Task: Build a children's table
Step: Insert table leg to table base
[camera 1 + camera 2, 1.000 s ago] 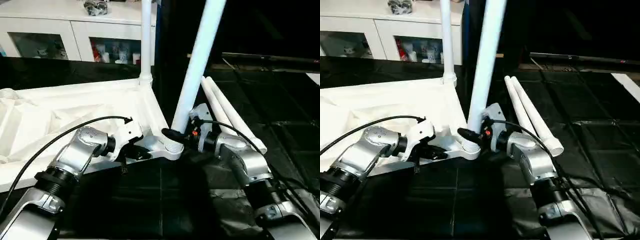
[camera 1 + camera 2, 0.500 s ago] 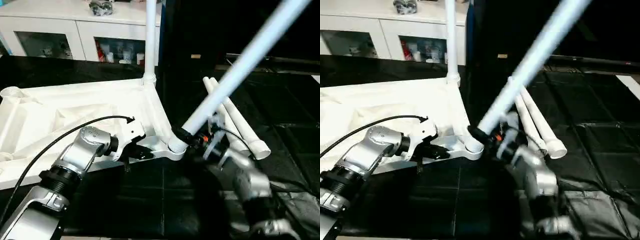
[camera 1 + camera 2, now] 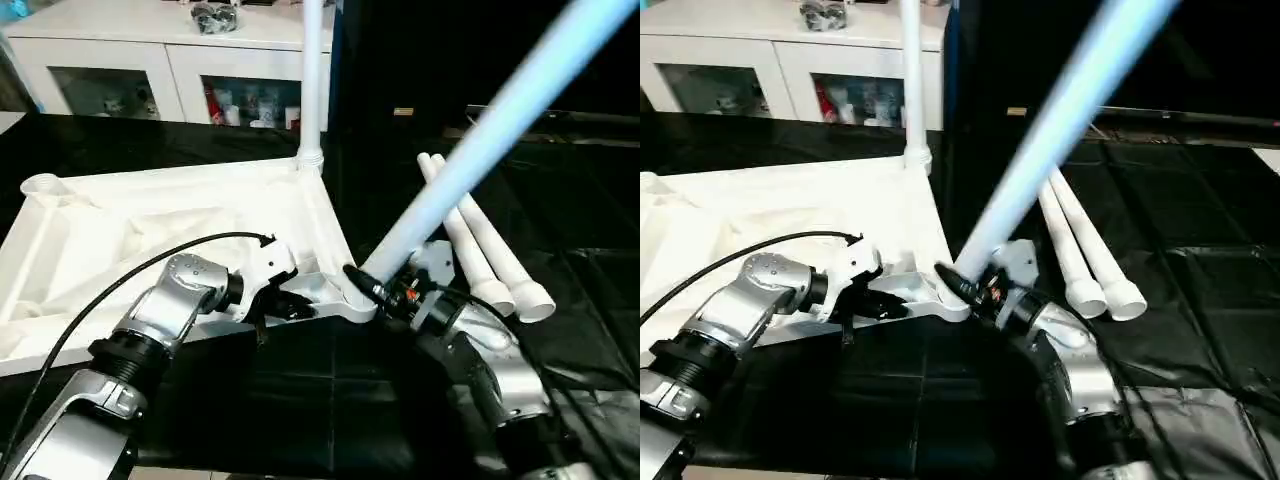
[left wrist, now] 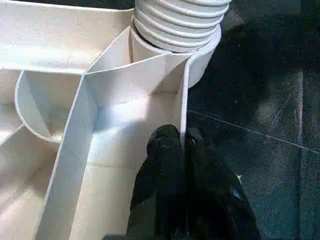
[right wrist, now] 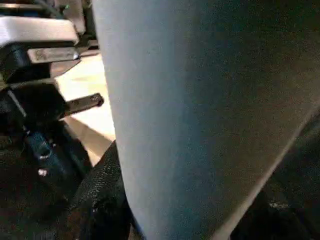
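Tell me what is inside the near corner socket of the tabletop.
A leg's ribbed end, tilted; the right gripper holds the leg. The socket hides how deep the end sits.

Tilted leg (image 3: 480,140) top cut off by edge; cabinet (image 3: 150,60) contents too blurry.

**No readable text**

No word, number, brand or sign can be read anywhere. The items behind the cabinet's glass doors (image 3: 235,100), in the upper left of the head view, carry coloured patches, but they are too small to make out as lettering. A pale plate on the robot hardware (image 5: 47,54) in the upper left of the right wrist view bears faint marks, too blurred to read.
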Controlling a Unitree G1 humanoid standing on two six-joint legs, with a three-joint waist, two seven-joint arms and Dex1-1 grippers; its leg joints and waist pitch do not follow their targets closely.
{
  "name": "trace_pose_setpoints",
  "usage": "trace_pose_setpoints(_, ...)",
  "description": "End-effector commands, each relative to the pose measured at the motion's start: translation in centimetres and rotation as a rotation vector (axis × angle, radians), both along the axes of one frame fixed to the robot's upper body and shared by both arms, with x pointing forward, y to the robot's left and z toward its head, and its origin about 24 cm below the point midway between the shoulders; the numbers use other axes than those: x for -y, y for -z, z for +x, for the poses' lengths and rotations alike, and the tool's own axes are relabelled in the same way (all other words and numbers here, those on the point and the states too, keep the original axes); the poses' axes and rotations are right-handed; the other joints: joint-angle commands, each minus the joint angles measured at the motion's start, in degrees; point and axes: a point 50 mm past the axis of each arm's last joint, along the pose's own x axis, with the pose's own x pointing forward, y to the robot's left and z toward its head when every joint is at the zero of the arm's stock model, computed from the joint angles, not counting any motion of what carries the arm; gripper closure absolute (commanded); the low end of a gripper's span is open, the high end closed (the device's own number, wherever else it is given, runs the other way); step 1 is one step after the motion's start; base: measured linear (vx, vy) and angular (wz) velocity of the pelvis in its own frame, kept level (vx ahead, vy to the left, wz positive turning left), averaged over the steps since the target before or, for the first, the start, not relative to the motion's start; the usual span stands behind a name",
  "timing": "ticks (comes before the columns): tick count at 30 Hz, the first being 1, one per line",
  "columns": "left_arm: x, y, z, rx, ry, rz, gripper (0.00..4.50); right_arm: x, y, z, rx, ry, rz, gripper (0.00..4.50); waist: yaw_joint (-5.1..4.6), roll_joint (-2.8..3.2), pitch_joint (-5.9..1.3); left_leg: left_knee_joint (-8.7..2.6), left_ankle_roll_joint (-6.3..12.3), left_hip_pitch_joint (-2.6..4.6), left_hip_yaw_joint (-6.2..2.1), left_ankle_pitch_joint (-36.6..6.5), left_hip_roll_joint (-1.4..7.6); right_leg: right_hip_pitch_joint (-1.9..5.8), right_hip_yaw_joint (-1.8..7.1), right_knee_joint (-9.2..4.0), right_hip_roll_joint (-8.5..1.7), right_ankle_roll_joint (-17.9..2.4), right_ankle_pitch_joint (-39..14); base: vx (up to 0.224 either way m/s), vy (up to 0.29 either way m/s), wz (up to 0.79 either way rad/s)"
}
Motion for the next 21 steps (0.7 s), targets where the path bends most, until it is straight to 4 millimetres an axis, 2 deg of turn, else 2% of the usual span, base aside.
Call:
trace_pose_setpoints(1,-2.1,-1.7,1.6,0.101,-0.140,0.046,4.50,0.1,4.7,-2.6,-0.219,-0.098,-0.102,2.57,-0.28,0.10,-3.13,-4.50,0.32,0.71,-1.08,-13.4,3.00,2.20,3.32,-4.91,-5.60,-11.6,-10.2,0.000,0.000,0.00)
trace_pose_setpoints(2,-2.1,-1.7,1.6,0.103,-0.140,0.045,4.50,-0.1,4.8,-2.4,-0.224,-0.111,-0.100,2.57,-0.32,-0.45,-3.09,-4.51,0.54,0.72,-0.97,-13.2,3.02,2.14,3.35,-5.06,-5.58,-11.4,-10.5,0.000,0.000,0.00)
trace_pose_setpoints(3,-2.1,-1.8,1.6,0.107,-0.138,0.044,4.50,-0.3,4.8,-2.2,-0.226,-0.122,-0.099,2.57,-0.27,-0.23,-3.15,-4.41,0.57,0.69,-1.04,-13.0,2.96,2.14,3.34,-4.85,-5.66,-11.5,-10.6,0.000,0.000,0.00)
trace_pose_setpoints(5,-2.0,-1.9,1.6,0.127,-0.105,0.041,4.50,-1.0,4.7,-1.4,-0.230,-0.158,-0.091,2.57,-0.52,-0.74,-2.80,-4.62,0.66,0.62,-1.10,-14.5,2.90,1.98,3.24,-5.28,-5.82,-11.0,-15.1,0.000,0.000,0.00)
trace_pose_setpoints(6,-1.9,-1.9,1.5,0.132,-0.090,0.041,4.50,-1.1,4.6,-1.3,-0.231,-0.168,-0.087,2.57,-0.67,-0.45,-2.77,-4.75,0.21,0.74,-1.13,-15.4,3.05,1.89,3.30,-5.61,-5.92,-10.4,-17.5,0.000,0.000,0.00)
trace_pose_setpoints(7,-1.9,-2.0,1.5,0.135,-0.079,0.042,4.50,-1.1,4.5,-1.2,-0.231,-0.174,-0.084,2.57,-0.87,-0.81,-2.73,-4.83,0.09,0.80,-1.12,-15.7,3.14,1.81,3.32,-5.72,-5.87,-10.1,-18.1,0.000,0.000,0.00)
trace_pose_setpoints(9,-1.7,-2.1,1.3,0.141,-0.027,0.039,4.50,-1.4,4.3,-1.0,-0.233,-0.225,-0.085,2.57,-1.11,-1.01,-2.73,-4.94,-0.34,1.01,-1.19,-16.9,3.23,1.64,3.34,-5.73,-5.83,-9.8,-18.8,0.000,0.000,0.00)
trace_pose_setpoints(12,-1.6,-2.0,0.8,0.139,0.083,0.089,4.50,-2.0,3.8,-1.0,-0.246,-0.361,-0.110,2.57,-1.51,-1.02,-2.97,-4.91,-0.06,0.90,-1.13,-15.5,3.29,1.80,3.34,-5.34,-5.67,-10.6,-14.6,0.000,0.000,0.00)
trace_pose_setpoints(16,-1.7,-1.7,0.9,0.130,0.108,0.133,4.50,-2.5,3.4,-1.2,-0.240,-0.469,-0.152,2.57,-1.53,-0.83,-3.17,-4.69,0.51,0.89,-0.94,-13.2,3.29,1.92,3.29,-4.79,-5.46,-11.7,-9.3,0.000,0.000,0.00)
trace_pose_setpoints(17,-1.7,-1.6,1.0,0.129,0.105,0.145,4.50,-2.7,3.2,-1.3,-0.235,-0.492,-0.158,2.57,-1.50,-0.98,-3.20,-4.60,0.57,0.91,-0.82,-12.7,3.19,1.95,3.28,-4.69,-5.38,-12.0,-8.1,0.000,0.000,0.00)
trace_pose_setpoints(19,-1.7,-1.5,1.2,0.127,0.095,0.152,4.50,-2.8,3.1,-1.4,-0.231,-0.514,-0.162,2.57,-1.37,-1.09,-3.21,-4.62,0.41,0.93,-0.82,-12.5,3.24,2.00,3.25,-4.57,-5.47,-12.3,-7.4,0.000,0.000,0.00)
trace_pose_setpoints(21,-1.5,-1.4,1.3,0.124,0.098,0.156,4.50,-2.9,3.1,-1.6,-0.233,-0.539,-0.159,2.57,-1.33,-1.25,-3.13,-4.71,0.20,0.99,-0.82,-13.6,3.25,2.02,3.25,-4.77,-5.52,-12.0,-9.3,0.000,0.000,0.00)
